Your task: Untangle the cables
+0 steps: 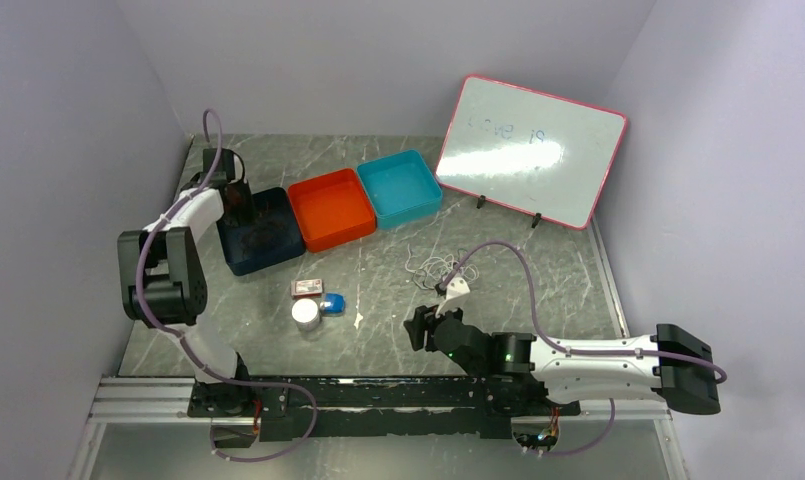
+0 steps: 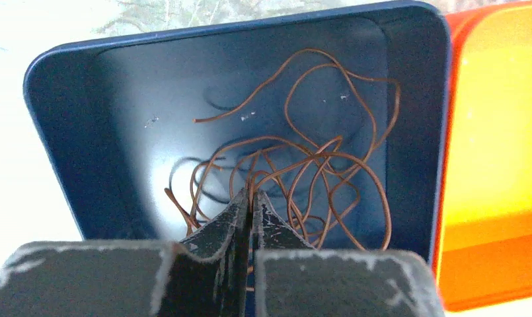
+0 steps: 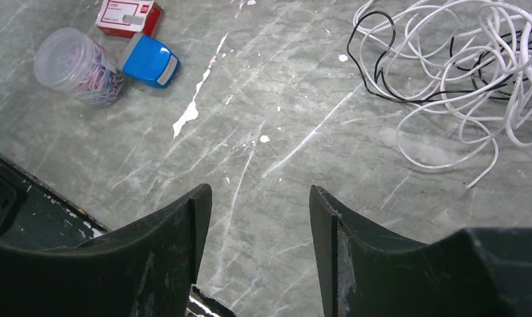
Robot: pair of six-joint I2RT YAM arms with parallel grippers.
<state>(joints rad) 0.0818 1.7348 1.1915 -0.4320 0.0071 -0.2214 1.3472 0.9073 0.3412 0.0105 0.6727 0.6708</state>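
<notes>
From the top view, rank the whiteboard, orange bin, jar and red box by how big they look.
Largest first:
1. whiteboard
2. orange bin
3. jar and red box: they look about alike, both too small to rank.

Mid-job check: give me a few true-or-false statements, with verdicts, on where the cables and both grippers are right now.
1. A brown cable lies inside the dark blue bin. True.
2. The right gripper is shut on the white cables. False: its jaws stand open over the bare table, and the cables lie off to the side, untouched.
3. The left gripper has its fingers closed together over the dark blue bin. True.
4. The orange bin holds a white cable. False: no cable shows in it; the white cables lie on the table.
5. A black cable is mixed in with the white cables. True.
</notes>
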